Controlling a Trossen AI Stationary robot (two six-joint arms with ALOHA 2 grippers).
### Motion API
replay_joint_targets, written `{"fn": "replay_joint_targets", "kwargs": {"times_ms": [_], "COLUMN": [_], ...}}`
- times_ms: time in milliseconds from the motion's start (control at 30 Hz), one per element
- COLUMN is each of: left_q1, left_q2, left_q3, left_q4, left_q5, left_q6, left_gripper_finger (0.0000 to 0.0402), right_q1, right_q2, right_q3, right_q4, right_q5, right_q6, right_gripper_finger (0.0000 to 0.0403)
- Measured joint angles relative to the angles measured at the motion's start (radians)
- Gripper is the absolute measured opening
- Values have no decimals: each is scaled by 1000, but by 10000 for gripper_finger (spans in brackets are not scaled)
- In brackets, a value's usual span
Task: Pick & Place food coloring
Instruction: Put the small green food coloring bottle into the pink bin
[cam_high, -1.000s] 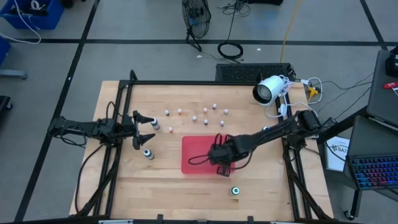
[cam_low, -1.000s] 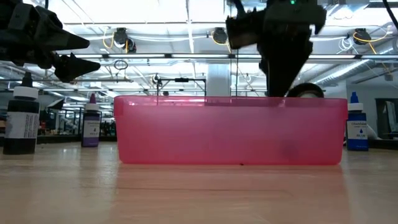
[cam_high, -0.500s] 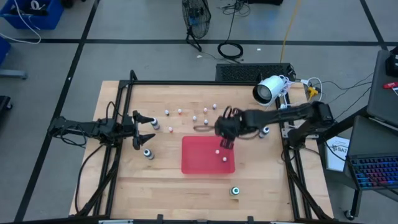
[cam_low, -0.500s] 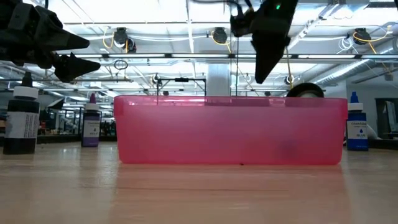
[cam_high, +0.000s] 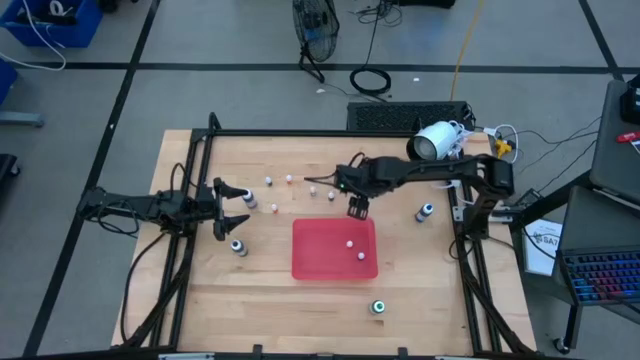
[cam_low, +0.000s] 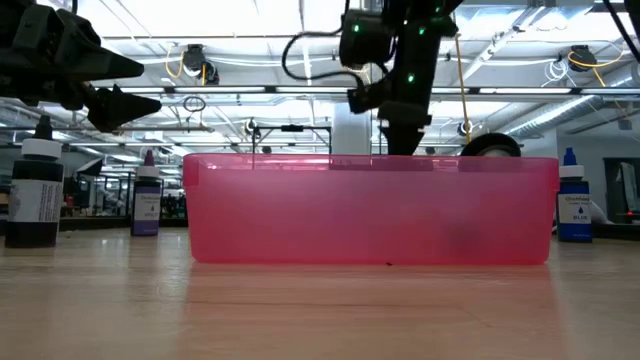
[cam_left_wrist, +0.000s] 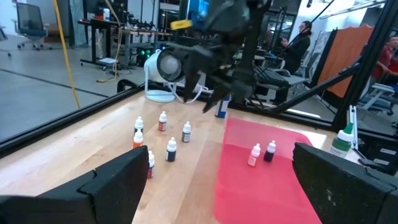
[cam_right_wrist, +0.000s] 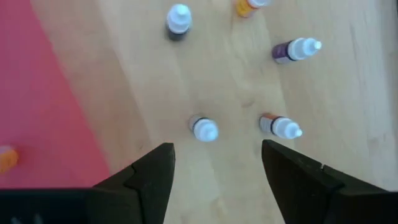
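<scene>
Two tiny whitish food coloring bottles already lie in the red rectangular plastic tray, so I judge a fresh pick is starting: my right gripper hangs wide and empty above a white-capped bottle, needing a straight descent, while the left gripper waits open at the table's left.

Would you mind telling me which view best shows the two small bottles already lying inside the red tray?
The left wrist view: the two bottles stand clear against the red tray. The high view shows them only as pale dots. The low view's tray wall hides them, and the right wrist view catches one orange edge.
</scene>
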Motion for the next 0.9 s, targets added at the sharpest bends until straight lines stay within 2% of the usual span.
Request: {"fn": "replay_joint_targets", "kwargs": {"times_ms": [167,900], "left_q1": [0,0], "left_q2": [0,0], "left_q3": [0,0], "left_q4": [-2,-2], "left_q5": [0,0], "left_q6": [0,0], "left_gripper_finger": [392,392], "right_q1": [-46,-63], "right_q2": [44,165], "right_q3": [0,0], "right_q4": [20,34], "right_q5": [-87,-85], "right_q6": [0,-45], "right_gripper_finger": [231,231]}}
